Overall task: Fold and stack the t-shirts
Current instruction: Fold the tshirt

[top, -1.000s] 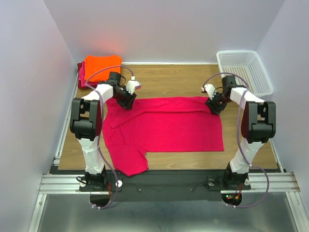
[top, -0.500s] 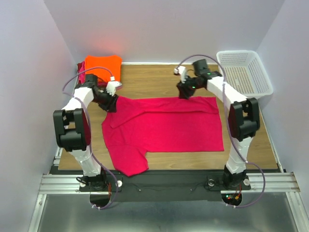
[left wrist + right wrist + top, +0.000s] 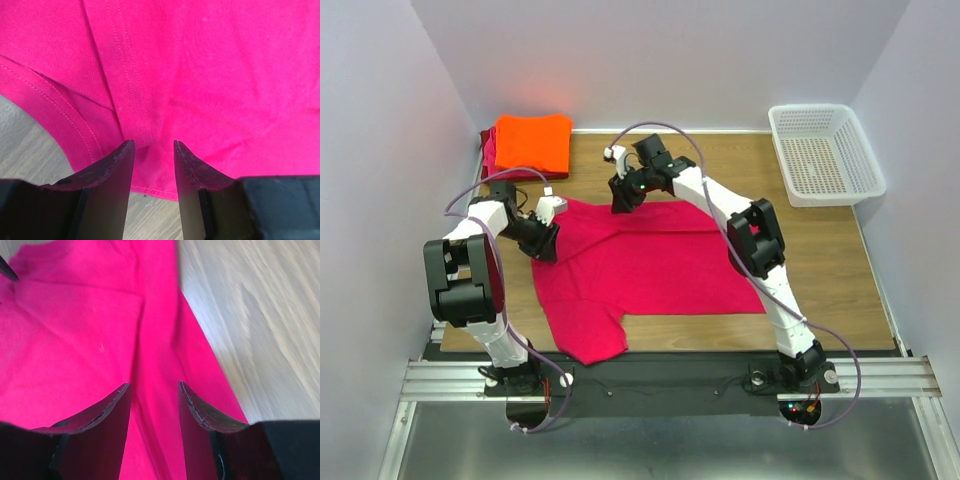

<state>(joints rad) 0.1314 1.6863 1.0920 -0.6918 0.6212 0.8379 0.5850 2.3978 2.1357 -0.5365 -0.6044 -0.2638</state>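
Observation:
A magenta-pink t-shirt (image 3: 650, 270) lies spread on the wooden table, its upper right part partly hidden under my right arm. My right gripper (image 3: 623, 197) reaches far left over the shirt's top edge. It is part open over a ridge of the pink cloth (image 3: 150, 340), the jaws a little apart. My left gripper (image 3: 546, 240) sits at the shirt's left edge, closing on cloth by the hem (image 3: 145, 190). A folded bright orange t-shirt (image 3: 532, 142) tops a darker red one (image 3: 486, 140) at the back left.
A white mesh basket (image 3: 820, 108) stands at the back right corner. Bare wood (image 3: 830, 260) shows to the right of the shirt. Grey walls close in the left, right and back sides. The right arm stretches diagonally across the table.
The right gripper has swept from the shirt's top right corner far to the left, leaving that corner in place. The left gripper has shifted left and nearer along the shirt's left edge.

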